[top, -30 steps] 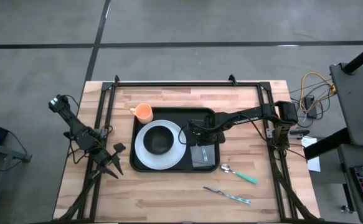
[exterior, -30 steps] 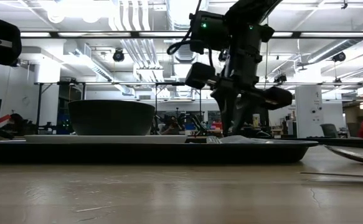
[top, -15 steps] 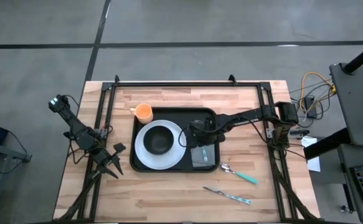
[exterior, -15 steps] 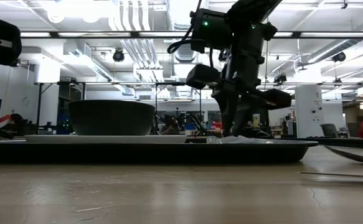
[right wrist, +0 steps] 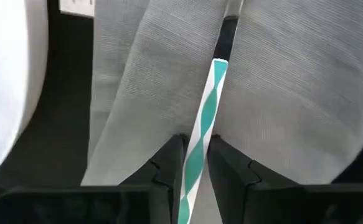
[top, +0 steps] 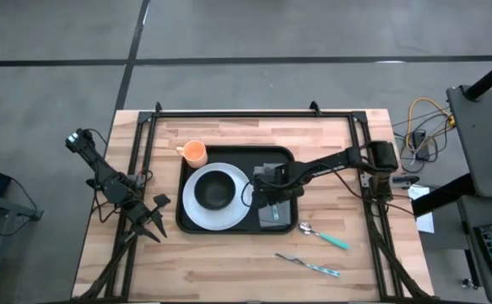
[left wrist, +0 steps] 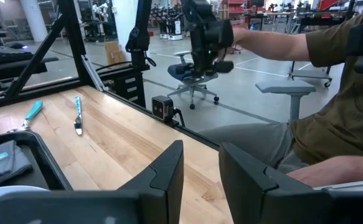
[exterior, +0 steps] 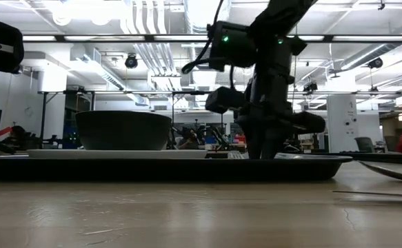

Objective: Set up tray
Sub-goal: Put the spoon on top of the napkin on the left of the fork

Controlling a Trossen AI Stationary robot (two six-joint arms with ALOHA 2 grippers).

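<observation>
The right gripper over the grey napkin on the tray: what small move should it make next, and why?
Probably lower the last bit and close the fingers on the handle. The right gripper is part open around the teal-and-white utensil handle, which already lies along the grey napkin on the tray, beside the white plate. The left gripper waits off to the side.

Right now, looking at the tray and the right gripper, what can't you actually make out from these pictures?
- High view: the right gripper covers the utensil it is about to grasp and part of the grey napkin.
- Right wrist view: the teal-and-white handle lies between the part-open fingers; its working end is cut off, so the utensil type is unclear.
- Low view: the tray rim hides whether the utensil touches the napkin.
</observation>
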